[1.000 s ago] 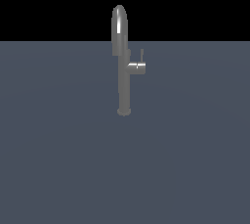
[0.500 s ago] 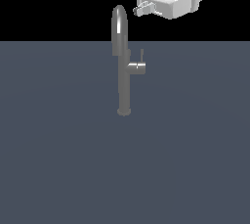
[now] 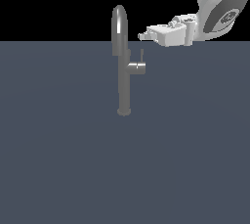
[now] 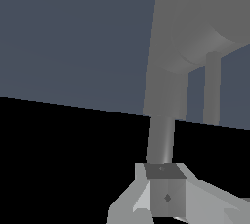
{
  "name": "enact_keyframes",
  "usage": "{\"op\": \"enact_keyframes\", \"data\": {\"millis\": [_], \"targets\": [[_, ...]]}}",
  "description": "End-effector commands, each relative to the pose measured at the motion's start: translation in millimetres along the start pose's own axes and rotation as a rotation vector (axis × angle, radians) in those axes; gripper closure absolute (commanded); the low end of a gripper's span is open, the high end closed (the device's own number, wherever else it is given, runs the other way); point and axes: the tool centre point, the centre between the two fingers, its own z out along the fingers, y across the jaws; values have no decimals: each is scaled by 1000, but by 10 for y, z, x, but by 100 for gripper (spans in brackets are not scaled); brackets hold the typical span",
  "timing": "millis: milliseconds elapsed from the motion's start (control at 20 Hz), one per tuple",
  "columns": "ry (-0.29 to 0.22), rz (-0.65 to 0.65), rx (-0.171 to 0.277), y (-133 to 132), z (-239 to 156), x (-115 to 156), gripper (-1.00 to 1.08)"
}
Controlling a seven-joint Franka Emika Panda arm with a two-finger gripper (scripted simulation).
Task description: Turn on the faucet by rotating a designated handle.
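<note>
Ext. view: faucet stands upright on the grey bench, about at the centre from left to right in the exterior view, arched spout at top, round base on the surface. Short stub sticks out toward the exterior view's right, w/ the handle, a thin rod, pointing up from its end. Arm comes in from upper right of that view, wrist roughly level, gripper pointing toward the spout, tip just above the handle top, near but apart.

Wrist view: only this one shows the faucet close-up, column and stub filling the frame, handle a thin rod beside the column. One finger seen end-on. Gripper holds nothing; how far open, can't tell from either view.
</note>
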Motion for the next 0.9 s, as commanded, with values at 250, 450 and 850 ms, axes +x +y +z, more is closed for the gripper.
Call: {"op": "enact_keyframes", "data": {"millis": [250, 450, 850], "targets": [[-98, 106, 112, -67, -4, 378, 108], [-124, 134, 141, -75, 6, 480, 108], [-132, 142, 150, -75, 12, 512, 108]]}}
